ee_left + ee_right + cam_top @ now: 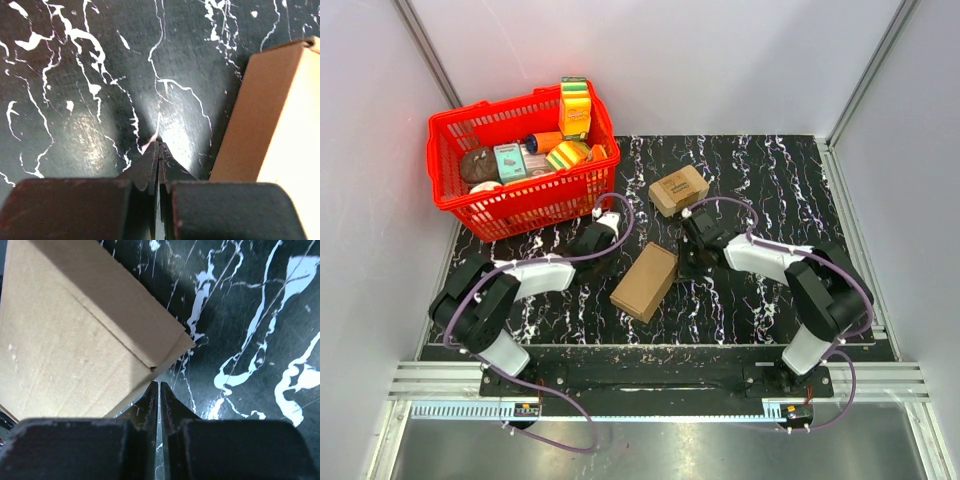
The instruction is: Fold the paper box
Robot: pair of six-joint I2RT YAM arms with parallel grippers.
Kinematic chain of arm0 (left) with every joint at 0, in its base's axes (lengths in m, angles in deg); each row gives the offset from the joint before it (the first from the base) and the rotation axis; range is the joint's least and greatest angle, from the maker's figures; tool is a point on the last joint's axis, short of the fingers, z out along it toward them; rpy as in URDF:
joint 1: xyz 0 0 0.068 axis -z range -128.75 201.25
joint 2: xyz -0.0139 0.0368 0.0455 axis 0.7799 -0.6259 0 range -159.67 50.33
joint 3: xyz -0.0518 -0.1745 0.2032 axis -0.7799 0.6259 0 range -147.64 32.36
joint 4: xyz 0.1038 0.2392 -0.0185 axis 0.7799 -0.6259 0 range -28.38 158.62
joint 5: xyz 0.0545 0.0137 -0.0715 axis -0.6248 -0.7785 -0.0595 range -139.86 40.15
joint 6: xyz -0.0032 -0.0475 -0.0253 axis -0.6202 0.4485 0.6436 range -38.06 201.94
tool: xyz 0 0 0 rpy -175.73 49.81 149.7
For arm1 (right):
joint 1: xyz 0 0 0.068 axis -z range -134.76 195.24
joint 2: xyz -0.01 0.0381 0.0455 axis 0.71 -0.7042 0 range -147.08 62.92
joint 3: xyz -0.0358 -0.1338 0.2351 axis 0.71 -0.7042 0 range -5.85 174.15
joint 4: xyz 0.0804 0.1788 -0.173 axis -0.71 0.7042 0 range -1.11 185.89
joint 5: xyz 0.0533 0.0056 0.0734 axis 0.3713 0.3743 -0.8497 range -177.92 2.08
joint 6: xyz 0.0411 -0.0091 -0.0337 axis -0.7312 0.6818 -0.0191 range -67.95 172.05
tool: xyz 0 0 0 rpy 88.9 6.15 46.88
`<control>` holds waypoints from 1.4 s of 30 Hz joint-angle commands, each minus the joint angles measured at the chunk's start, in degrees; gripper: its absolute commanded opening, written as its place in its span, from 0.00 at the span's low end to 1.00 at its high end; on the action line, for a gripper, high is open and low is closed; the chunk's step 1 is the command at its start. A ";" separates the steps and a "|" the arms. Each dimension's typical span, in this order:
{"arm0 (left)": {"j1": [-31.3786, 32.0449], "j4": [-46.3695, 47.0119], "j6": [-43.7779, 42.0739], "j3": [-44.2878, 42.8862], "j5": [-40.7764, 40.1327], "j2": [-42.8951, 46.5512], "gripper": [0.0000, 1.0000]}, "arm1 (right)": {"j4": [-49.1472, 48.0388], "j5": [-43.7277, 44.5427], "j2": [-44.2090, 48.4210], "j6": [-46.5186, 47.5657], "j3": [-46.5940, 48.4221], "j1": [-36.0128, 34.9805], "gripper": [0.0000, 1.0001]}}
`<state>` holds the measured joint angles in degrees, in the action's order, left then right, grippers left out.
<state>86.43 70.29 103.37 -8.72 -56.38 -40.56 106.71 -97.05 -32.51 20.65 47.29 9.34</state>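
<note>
The paper box [645, 281] lies folded, a slim plain brown rectangle on the black marbled mat between the two arms. My left gripper [603, 228] is shut and empty, to the box's upper left; in the left wrist view its tips [159, 142] hover over bare mat with the box [270, 125] at the right edge. My right gripper [690, 262] is shut and empty, just right of the box's far end; in the right wrist view its tips [159, 384] sit beside the box's corner [75, 340], up against its edge.
A smaller chunky cardboard box [678, 190] with dark print stands behind the right gripper. A red shopping basket [480, 205] with several groceries stands at the back left. White walls and metal rails bound the mat [790, 180].
</note>
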 commanded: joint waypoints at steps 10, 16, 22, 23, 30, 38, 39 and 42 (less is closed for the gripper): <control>5.50 3.60 6.16 11.37 7.41 10.90 0.00 | 1.33 0.69 5.34 2.75 -2.51 3.82 0.09; 11.04 3.51 9.41 13.83 4.77 13.90 0.00 | 3.09 -0.19 13.86 -2.43 -10.33 2.68 0.08; 14.04 2.81 11.61 14.71 2.92 14.52 0.00 | 3.89 0.07 17.13 -3.76 -12.01 0.04 0.08; 14.21 2.90 11.79 14.63 2.83 14.43 0.00 | 3.62 -0.10 16.69 -3.67 -11.93 -0.22 0.08; 17.81 2.64 13.63 13.75 1.78 14.17 0.00 | -0.24 0.33 12.74 -4.02 -12.89 -4.43 0.08; 20.28 2.11 14.60 12.87 0.99 13.55 0.00 | 1.77 3.32 10.98 -3.76 -11.49 -6.37 0.08; 20.54 2.11 14.78 12.78 0.99 13.55 0.00 | 1.78 3.24 10.89 -3.76 -11.49 -6.38 0.08; 21.59 2.20 15.31 12.52 0.73 13.46 0.00 | 1.34 2.71 10.45 -3.85 -11.48 -6.90 0.08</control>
<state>106.58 72.67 117.25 5.09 -54.83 -27.27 108.33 -95.52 -21.35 17.14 34.40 3.48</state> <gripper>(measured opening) 0.015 0.084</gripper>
